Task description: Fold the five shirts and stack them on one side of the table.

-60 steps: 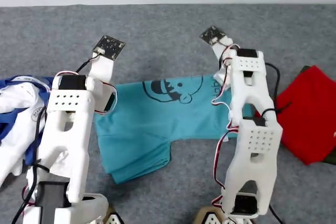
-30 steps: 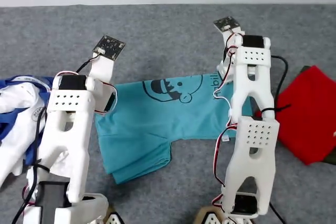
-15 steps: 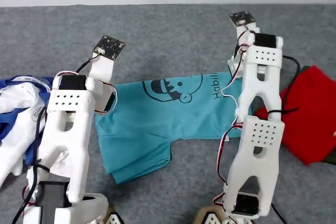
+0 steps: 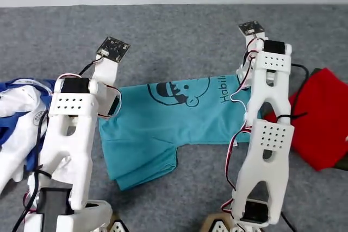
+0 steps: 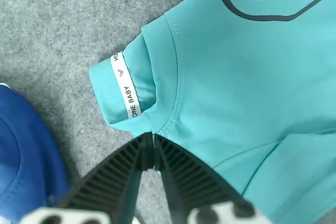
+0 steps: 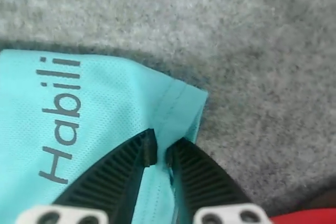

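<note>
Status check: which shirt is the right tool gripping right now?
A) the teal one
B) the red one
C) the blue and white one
A: the left tool is closed on nothing above the teal shirt next to its collar, and the right tool pinches its hem corner. The red shirt lies off to the side, ungripped.
</note>
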Available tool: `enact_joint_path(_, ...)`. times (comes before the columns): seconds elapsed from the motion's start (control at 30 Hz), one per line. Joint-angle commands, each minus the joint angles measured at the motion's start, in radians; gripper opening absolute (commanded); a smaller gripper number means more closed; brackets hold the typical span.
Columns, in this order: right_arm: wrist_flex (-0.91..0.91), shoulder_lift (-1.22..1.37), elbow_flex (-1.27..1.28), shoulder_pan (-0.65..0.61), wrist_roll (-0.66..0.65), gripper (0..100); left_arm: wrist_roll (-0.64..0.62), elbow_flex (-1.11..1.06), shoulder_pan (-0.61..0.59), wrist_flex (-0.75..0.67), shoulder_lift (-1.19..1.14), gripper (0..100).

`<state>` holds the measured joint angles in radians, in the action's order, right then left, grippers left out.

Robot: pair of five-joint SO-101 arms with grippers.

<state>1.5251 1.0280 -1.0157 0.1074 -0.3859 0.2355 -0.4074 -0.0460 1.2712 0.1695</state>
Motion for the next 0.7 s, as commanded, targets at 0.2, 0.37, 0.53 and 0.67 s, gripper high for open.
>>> enact_joint_path(0.2, 0.001, -0.073, -0.044, 0.005, 0.003, 4.1, -0.005, -0.004, 0.005, -0.018, 0.005, 0)
enact_joint_path(0.37, 0.025, -0.077, -0.046, 0.01, 0.006, 5.9, -0.005, -0.004, 0.005, -0.018, 0.005, 0)
enact_joint_path(0.53, 0.122, -0.088, -0.121, 0.004, 0.009, 12.2, -0.005, -0.004, 0.005, -0.018, 0.005, 0)
enact_joint_path(0.67, 0.143, -0.081, -0.175, 0.005, 0.006, 12.1, -0.005, -0.004, 0.005, -0.02, 0.005, 0)
